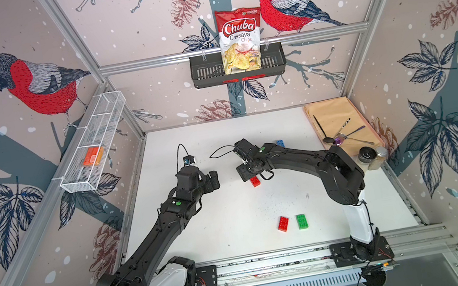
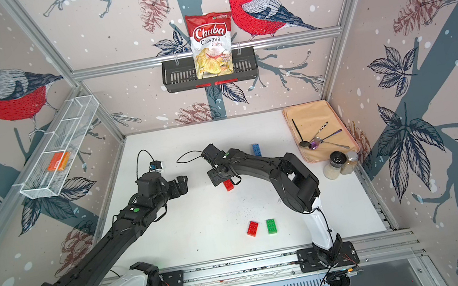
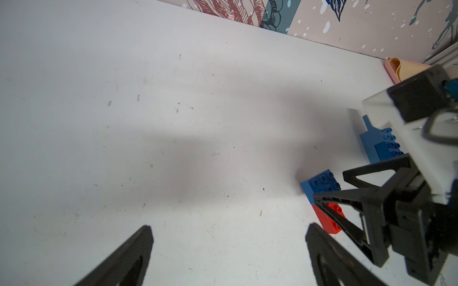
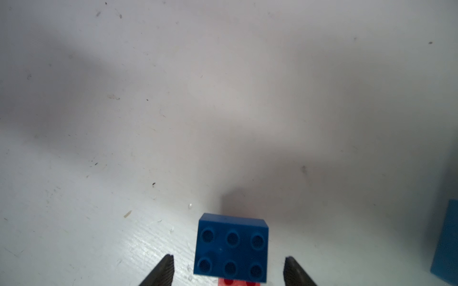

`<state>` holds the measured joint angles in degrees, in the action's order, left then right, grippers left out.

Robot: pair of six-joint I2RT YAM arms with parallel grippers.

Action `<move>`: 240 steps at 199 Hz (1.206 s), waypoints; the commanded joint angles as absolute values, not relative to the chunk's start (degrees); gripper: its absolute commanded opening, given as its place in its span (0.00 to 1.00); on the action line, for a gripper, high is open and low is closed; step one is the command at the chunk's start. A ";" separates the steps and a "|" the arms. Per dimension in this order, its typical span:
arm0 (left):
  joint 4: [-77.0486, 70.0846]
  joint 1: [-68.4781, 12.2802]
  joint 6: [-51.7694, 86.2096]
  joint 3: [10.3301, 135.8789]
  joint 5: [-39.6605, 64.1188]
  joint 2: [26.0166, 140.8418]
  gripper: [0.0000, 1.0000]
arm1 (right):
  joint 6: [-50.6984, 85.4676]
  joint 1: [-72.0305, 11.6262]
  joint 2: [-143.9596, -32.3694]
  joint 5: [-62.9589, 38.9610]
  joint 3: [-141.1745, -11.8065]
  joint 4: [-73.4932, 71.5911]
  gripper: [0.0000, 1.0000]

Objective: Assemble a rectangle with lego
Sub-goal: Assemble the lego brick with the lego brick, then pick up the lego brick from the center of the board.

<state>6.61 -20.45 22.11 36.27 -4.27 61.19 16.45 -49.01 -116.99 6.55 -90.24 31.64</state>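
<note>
My right gripper (image 4: 228, 258) is open, its fingers on either side of a dark blue lego brick (image 4: 231, 247) with a gap at each side. That brick adjoins a red brick (image 1: 255, 181) at the table's middle; in the left wrist view the two, blue (image 3: 319, 183) and red (image 3: 330, 219), lie in one line. More blue bricks (image 3: 381, 146) lie behind the right arm, where a light blue one (image 1: 280, 142) shows. Another red brick (image 1: 283, 223) and a green brick (image 1: 302, 221) lie side by side near the front. My left gripper (image 3: 229, 230) is open over bare table, left of the right gripper.
A beige tray (image 1: 341, 110) with spoons sits at the back right, with two shakers (image 1: 374, 155) in front of it. A wire basket (image 1: 91, 147) on the left wall holds a flat orange piece. A chips bag (image 1: 239, 39) stands in the black basket on the back wall.
</note>
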 commanded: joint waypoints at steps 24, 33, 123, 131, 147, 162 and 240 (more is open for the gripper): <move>2.56 -20.48 17.12 36.05 6.02 60.02 0.96 | 11.27 -46.61 -106.09 -0.08 -84.65 32.46 0.74; 0.81 -20.76 16.35 35.33 9.10 59.56 0.95 | 10.12 -45.68 -103.13 -1.98 -82.43 33.41 0.73; 2.04 -43.11 -2.62 34.31 12.66 58.18 0.90 | 10.35 -51.03 -82.53 -14.44 -58.16 39.70 0.70; 1.98 -44.97 -5.01 33.14 13.06 56.63 0.90 | 10.90 -52.13 -81.74 -14.91 -56.43 39.27 0.70; 1.46 -47.22 -7.19 31.04 12.24 53.83 0.91 | 11.85 -55.35 -81.55 -13.48 -55.62 38.60 0.71; 0.49 -47.28 -6.69 29.26 11.16 51.48 0.91 | 12.80 -56.67 -82.40 -12.95 -54.85 37.24 0.71; 3.93 -47.24 -5.36 26.26 11.48 42.46 0.93 | 16.74 -59.50 -86.42 -8.68 -53.53 37.31 0.72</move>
